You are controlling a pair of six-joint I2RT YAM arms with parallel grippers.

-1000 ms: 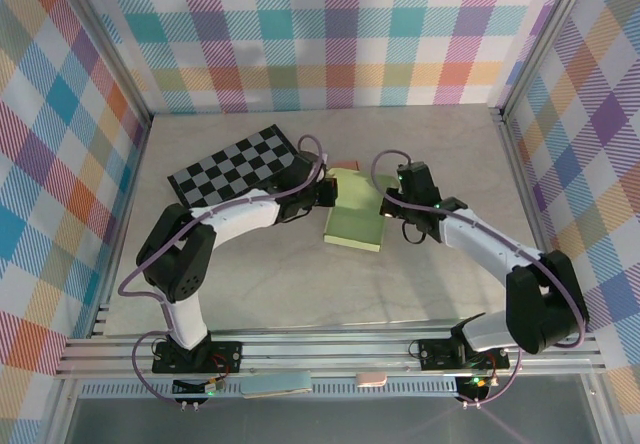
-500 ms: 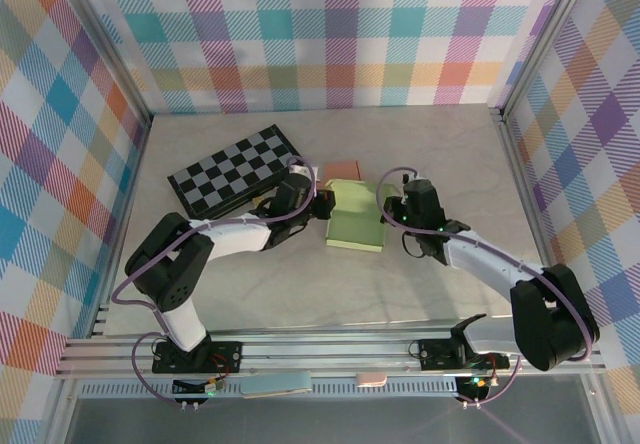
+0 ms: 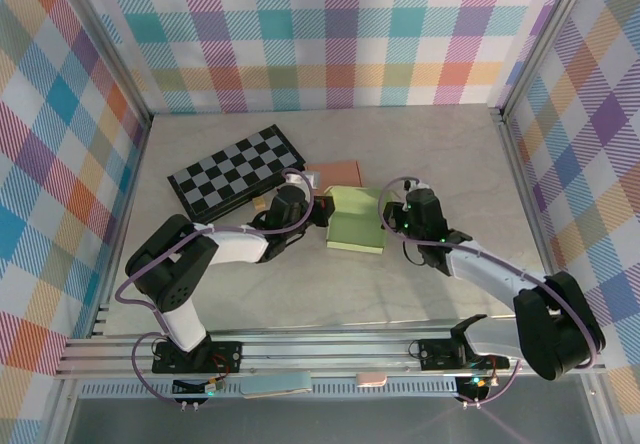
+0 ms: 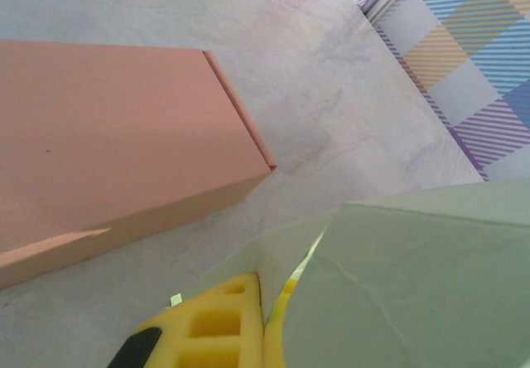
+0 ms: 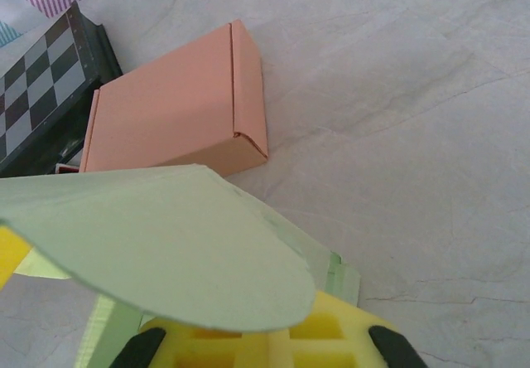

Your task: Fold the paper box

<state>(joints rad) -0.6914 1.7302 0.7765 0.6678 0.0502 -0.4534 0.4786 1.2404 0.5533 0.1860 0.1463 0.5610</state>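
Observation:
The pale green paper box point(image 3: 357, 220) is partly folded mid-table between both arms. My left gripper point(image 3: 322, 212) is at its left edge, and in the left wrist view its yellow fingers point(image 4: 217, 328) are shut on a thin green flap point(image 4: 414, 293) pinched between them point(image 4: 269, 302). My right gripper point(image 3: 392, 220) is at the box's right edge. There, a rounded green flap point(image 5: 157, 244) rises from the shut yellow fingers point(image 5: 331, 339) and hides their tips point(image 5: 272, 335).
A folded pink box point(image 3: 341, 172) point(image 4: 108, 152) point(image 5: 174, 111) lies just behind the green one. A black-and-grey checkerboard point(image 3: 232, 172) point(image 5: 41, 78) sits at the back left. Plaid walls and aluminium rails enclose the table point(image 3: 300, 284).
Both grippers have drawn back toward the near side, taking the green box with them. More of the pink box behind it is now uncovered.

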